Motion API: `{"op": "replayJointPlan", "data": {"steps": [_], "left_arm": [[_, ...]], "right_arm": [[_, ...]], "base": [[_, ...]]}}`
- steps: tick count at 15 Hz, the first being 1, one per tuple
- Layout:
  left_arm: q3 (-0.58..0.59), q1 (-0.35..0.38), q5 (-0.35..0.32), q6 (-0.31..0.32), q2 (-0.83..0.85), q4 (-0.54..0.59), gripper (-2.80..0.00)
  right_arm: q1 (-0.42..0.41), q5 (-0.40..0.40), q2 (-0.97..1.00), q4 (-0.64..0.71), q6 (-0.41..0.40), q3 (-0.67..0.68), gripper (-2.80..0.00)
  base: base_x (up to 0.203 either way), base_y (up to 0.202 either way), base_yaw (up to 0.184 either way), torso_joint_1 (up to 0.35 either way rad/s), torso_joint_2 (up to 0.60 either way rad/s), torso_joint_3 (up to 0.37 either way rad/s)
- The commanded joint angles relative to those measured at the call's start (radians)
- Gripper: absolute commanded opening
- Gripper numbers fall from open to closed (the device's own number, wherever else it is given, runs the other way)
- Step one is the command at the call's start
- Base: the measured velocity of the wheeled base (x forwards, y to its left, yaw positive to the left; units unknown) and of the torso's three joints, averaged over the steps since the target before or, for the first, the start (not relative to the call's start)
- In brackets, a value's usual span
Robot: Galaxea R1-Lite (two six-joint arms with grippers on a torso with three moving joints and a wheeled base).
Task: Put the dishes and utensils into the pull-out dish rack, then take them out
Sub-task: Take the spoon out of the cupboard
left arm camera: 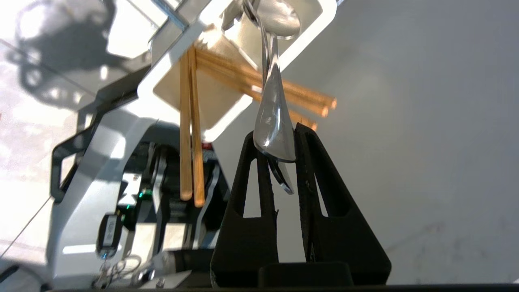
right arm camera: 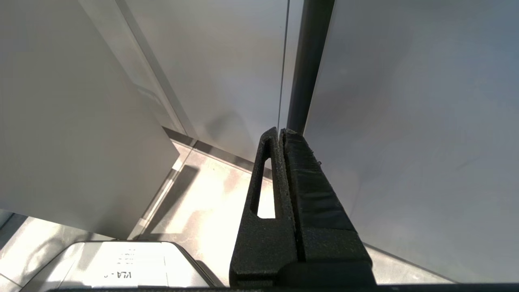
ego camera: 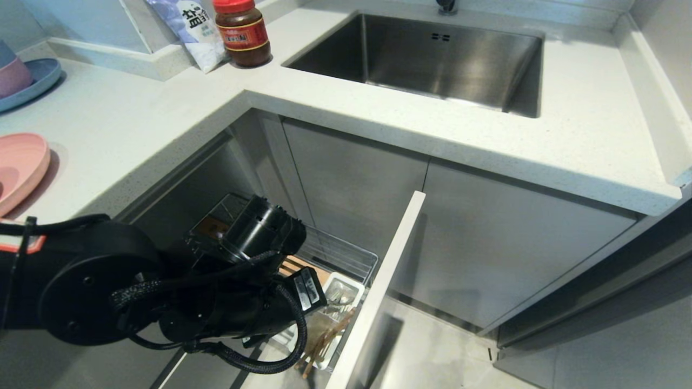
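We reach down into the pull-out dish rack (ego camera: 346,259) with our left arm, and our left gripper (left arm camera: 275,142) is clamped on the handle end of a metal spoon (left arm camera: 272,121); a second thin metal edge sits just behind it between the pads, possibly the fork, though the wrist view is too cluttered to be sure. The spoon's bowl end points into the white cutlery tray (left arm camera: 320,28), which sits at the front of the rack, just behind the pale-grey front panel (ego camera: 378,286). In the tray lie the chopsticks (left arm camera: 190,134): 2 light-wood sticks side by side, with more wooden sticks crossing them at an angle and poking out over the tray's rim. In the head view the arm hides most of the rack. The pink plate (ego camera: 19,167) rests on the counter (ego camera: 135,119) to the left, well apart from the rack. Our right gripper (right arm camera: 282,136) hangs beside the cabinet fronts, its 2 fingers pressed together with nothing between them
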Motion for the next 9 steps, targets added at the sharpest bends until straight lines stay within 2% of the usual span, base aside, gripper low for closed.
{"op": "replayJointPlan", "data": {"steps": [1,9], "left_arm": [[-0.013,-0.005,0.002,-0.006,-0.008,0.029,-2.80],[-0.024,-0.005,0.023,-0.007,-0.072,0.020,-2.80]], "right_arm": [[0.000,0.000,-0.004,0.000,0.000,0.002,-2.80],[0.000,0.000,-0.004,0.000,0.000,0.002,-2.80]], "base": [[0.000,0.000,0.000,0.000,0.00,0.000],[0.000,0.000,0.000,0.000,0.00,0.000]]}}
